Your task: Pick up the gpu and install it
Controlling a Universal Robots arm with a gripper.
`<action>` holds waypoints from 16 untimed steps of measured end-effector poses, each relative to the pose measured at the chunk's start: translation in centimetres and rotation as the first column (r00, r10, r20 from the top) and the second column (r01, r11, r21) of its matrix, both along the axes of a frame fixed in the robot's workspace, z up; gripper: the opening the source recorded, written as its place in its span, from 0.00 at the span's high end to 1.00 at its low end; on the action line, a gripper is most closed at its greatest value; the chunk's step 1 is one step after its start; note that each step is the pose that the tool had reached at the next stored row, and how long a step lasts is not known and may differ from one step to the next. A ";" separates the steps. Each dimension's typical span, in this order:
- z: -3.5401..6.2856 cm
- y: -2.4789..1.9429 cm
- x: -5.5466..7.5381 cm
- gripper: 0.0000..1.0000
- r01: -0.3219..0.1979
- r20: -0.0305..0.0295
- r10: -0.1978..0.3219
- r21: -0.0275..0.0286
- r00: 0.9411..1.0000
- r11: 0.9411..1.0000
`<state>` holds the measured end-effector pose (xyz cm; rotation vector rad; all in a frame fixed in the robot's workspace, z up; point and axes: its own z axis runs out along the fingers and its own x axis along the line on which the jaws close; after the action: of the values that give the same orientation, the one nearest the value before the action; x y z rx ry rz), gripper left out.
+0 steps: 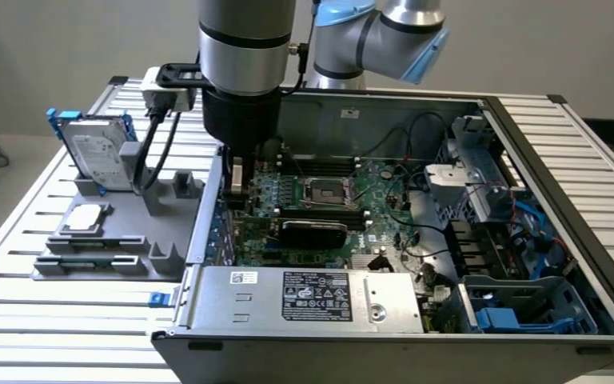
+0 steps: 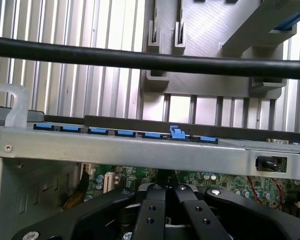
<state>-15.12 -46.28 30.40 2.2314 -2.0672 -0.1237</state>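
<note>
Over the open computer case [image 1: 563, 152], vertical arm, gripper [image 2: 166, 192] closed

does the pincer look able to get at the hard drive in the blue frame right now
Probably yes: the hard drive stands upright in the grey holder outside the case, nothing above it. The pincer is shut, low inside the case, though.

A silver hard drive [image 1: 98, 160] stands upright in a grey holder [image 1: 115, 240].
</note>
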 end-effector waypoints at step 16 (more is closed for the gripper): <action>-0.07 0.38 -0.1 0.89 0.028 0.000 -0.028 0.011 1.000 1.000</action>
<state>-15.19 -45.90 30.33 2.2095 -2.1029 -0.1373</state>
